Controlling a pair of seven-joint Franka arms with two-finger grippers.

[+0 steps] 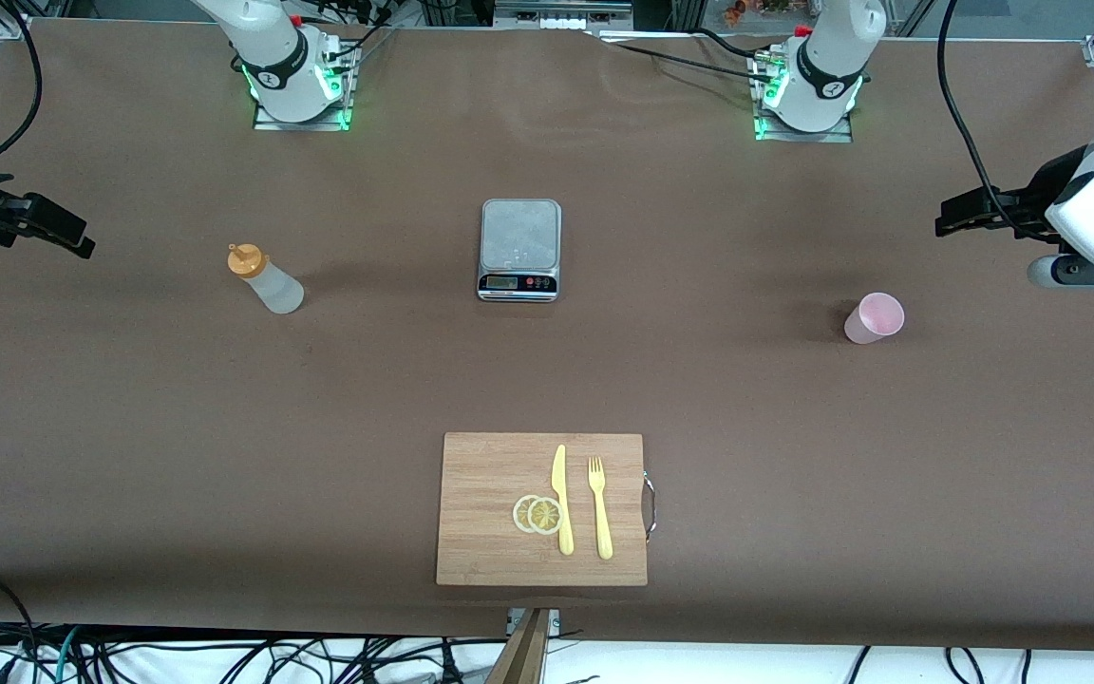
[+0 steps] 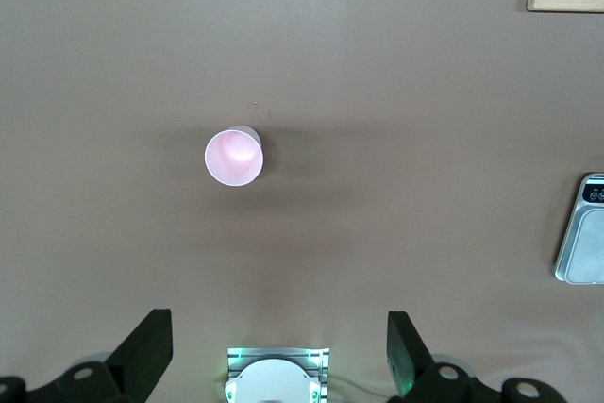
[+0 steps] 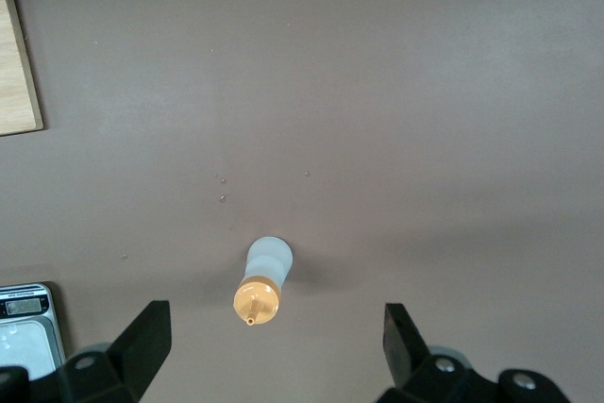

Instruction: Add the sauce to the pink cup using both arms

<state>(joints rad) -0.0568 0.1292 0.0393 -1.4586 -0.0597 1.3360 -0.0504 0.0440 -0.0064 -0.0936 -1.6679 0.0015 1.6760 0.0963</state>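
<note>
Board [image 1: 541, 508] lying untouched, I am hovering both grippers, left [image 2: 274, 351] and right [image 3: 274, 346], spread wide and empty, cup [image 2: 234, 157] and sauce [image 3: 261, 282] centred ahead of my fingers [image 2: 143, 351], well clear of either.

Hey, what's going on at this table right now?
Nothing is being handled yet. The sauce bottle stands toward the right arm's end of the table, the pink cup toward the left arm's end, a scale between them. The right gripper hangs above the bottle and the left gripper above the cup, both with jaws open and empty.
</note>
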